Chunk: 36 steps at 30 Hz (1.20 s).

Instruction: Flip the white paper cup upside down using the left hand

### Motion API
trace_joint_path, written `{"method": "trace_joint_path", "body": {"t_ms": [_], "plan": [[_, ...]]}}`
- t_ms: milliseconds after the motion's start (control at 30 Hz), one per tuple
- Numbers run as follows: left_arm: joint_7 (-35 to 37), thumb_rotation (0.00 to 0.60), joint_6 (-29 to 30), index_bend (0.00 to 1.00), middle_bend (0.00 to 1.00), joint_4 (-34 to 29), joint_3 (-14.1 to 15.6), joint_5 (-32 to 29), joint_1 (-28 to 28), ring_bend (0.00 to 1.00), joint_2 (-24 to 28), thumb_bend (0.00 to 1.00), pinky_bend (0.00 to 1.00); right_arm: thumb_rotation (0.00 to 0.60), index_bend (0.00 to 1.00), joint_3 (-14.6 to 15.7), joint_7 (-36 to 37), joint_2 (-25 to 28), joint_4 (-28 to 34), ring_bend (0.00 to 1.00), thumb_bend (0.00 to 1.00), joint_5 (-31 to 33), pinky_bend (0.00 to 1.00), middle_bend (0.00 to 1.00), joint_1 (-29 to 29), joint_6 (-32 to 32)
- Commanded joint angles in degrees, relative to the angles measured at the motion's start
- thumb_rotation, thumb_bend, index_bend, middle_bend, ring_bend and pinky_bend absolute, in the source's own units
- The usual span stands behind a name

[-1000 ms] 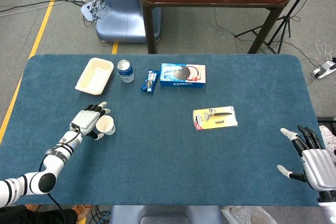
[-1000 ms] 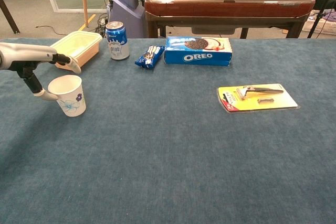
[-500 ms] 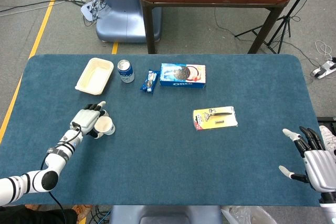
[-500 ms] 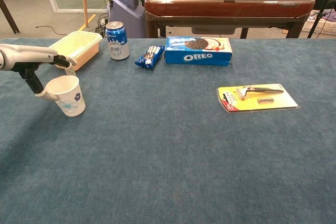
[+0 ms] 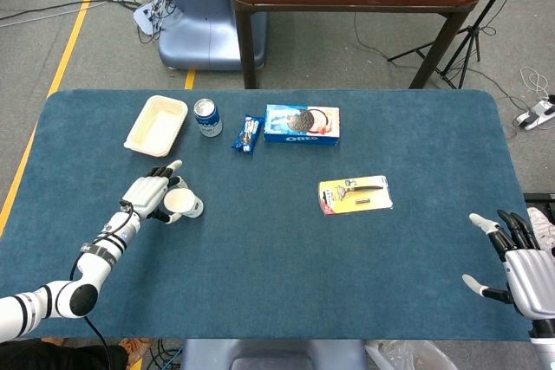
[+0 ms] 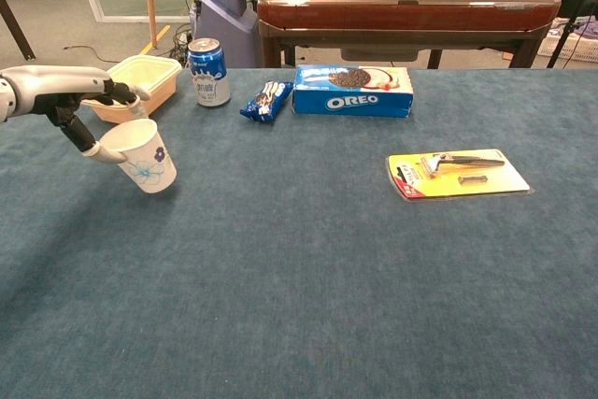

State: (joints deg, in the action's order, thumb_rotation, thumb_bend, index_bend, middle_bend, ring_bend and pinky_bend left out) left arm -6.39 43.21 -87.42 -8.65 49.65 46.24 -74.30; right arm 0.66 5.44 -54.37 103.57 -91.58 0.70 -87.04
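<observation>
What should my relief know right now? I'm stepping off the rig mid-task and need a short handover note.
Left hand: grips the white paper cup near its rim, thumb below, fingers over the top.
Right hand: open, holding nothing, at the table's near right corner.
Cup: tilted, mouth toward the left hand, base out to the right and, in the chest view, apparently just off the blue table, near the cream tray.
Done: cup grasped and tipping begun.
Left: finish the turn and set it mouth-down.
</observation>
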Motion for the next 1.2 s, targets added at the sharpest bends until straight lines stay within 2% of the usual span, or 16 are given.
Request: {"method": "trace_joint_path", "body": {"t_ms": [33, 267, 467, 567, 767, 900, 1000, 1100, 1200], "plan": [[10.9, 0.6, -2.54, 0.35, 0.0, 1.91, -3.23, 4.53, -2.22, 0.0, -2.27, 0.23, 0.0, 0.6, 0.17, 0.01, 0.1, 0.04, -0.06, 0.02, 0.1, 0.14, 0.0, 0.23, -0.13, -0.11], [24.43, 0.6, -5.83, 0.34, 0.0, 6.87, -4.63, 11.18, -4.32, 0.0, -5.8, 0.23, 0.0, 0.6, 0.17, 0.03, -0.22, 0.34, 0.29, 0.02, 0.1, -0.28, 0.0, 0.23, -0.45, -0.68], [31.94, 0.6, -5.13, 0.32, 0.0, 11.84, -3.8, 18.2, -5.67, 0.0, -9.03, 0.23, 0.0, 0.6, 0.17, 0.02, -0.49, 0.28, 0.55, 0.02, 0.1, -0.31, 0.0, 0.23, -0.38, -0.42], [34.0, 0.6, -5.72, 0.26, 0.0, 14.36, -2.66, 21.35, -5.54, 0.0, -9.46, 0.23, 0.0, 0.6, 0.17, -0.03, -0.7, 0.26, 0.68, 0.02, 0.1, -0.55, 0.0, 0.23, -0.2, -0.22], [32.57, 0.6, -5.51, 0.11, 0.0, 17.14, -0.13, 25.89, -4.96, 0.0, -8.49, 0.23, 0.0, 0.6, 0.17, -0.08, -0.95, 0.34, 0.83, 0.02, 0.1, -0.34, 0.0, 0.23, -0.24, -0.15], [27.25, 0.6, -3.57, 0.07, 0.0, 18.56, 1.88, 29.24, -4.59, 0.0, -6.95, 0.23, 0.0, 0.6, 0.17, -0.09, -0.82, 0.26, 0.8, 0.02, 0.1, -0.52, 0.0, 0.23, -0.14, -0.04], [22.71, 0.6, -2.51, 0.04, 0.0, 16.75, 1.96, 28.6, -4.64, 0.0, -5.09, 0.23, 0.0, 0.6, 0.17, -0.06, -0.58, 0.11, 0.63, 0.02, 0.1, -0.86, 0.0, 0.23, -0.09, -0.09], [18.71, 0.6, -1.13, 0.03, 0.0, 13.05, 1.32, 26.94, -4.91, 0.0, -2.87, 0.23, 0.0, 0.6, 0.17, 0.02, -0.36, 0.02, 0.4, 0.02, 0.1, -1.05, 0.0, 0.23, -0.14, -0.18], [13.5, 0.6, -0.41, 0.11, 0.0, 9.33, 1.11, 25.32, -4.72, 0.0, -1.13, 0.23, 0.0, 0.6, 0.17, 0.07, 0.04, -0.1, 0.07, 0.02, 0.1, -1.18, 0.0, 0.23, -0.26, -0.38]]}}
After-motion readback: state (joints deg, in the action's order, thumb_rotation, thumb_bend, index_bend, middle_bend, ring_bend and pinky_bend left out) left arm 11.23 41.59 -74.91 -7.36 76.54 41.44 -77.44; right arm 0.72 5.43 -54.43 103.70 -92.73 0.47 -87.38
